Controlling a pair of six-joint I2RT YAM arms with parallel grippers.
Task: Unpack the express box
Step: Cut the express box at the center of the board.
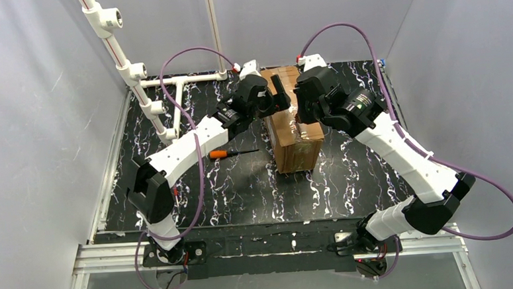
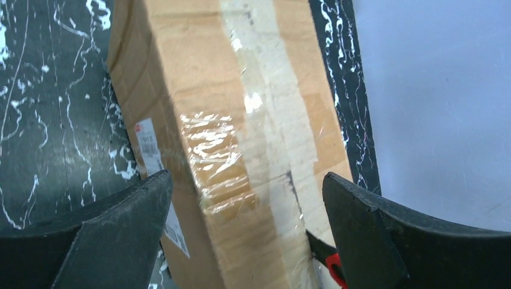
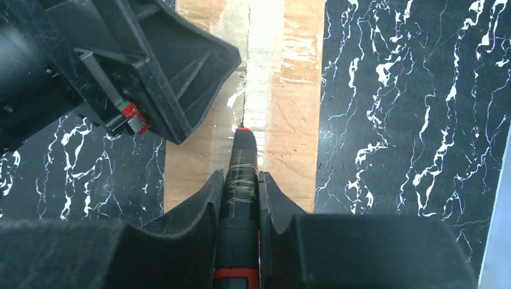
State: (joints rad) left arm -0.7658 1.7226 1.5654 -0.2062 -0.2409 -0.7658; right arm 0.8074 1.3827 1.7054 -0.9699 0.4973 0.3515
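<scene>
Left gripper [image 2: 241, 186] first: jaws spread wide, nothing held. One finger [image 2: 120, 235] on the label side, the other over the top face, short of the opposite edge, with no clear touch. Further left in the overhead view, an orange-handled screwdriver [image 1: 222, 153] lying loose on the table [image 1: 243, 198], near the left forearm and apart from the box.

Centre: express box resting in the far half of the table, between the two arms. Long axis running from the far edge toward the arm bases, slightly skewed. Glossy tape seam [image 3: 262, 72] down the middle of the top face, along that same axis. White label [image 2: 147, 144] on the side wall toward the left arm.

Right: right gripper [image 3: 241, 180] closed narrow on a black tool [image 3: 241, 150], red at its tip. Tip apparently set on the seam, at a break in the tape. Shaft lined up with the seam, with an open slit in the tape straight ahead of the tip, away from the right wrist.

Judged step: slitting the tape. Next stroke probably a straight run along the long axis, with no sideways drift. Right arm the working one. Left arm close enough to steady the carton, but its finger just beside the tool's path, a possible snag.
</scene>
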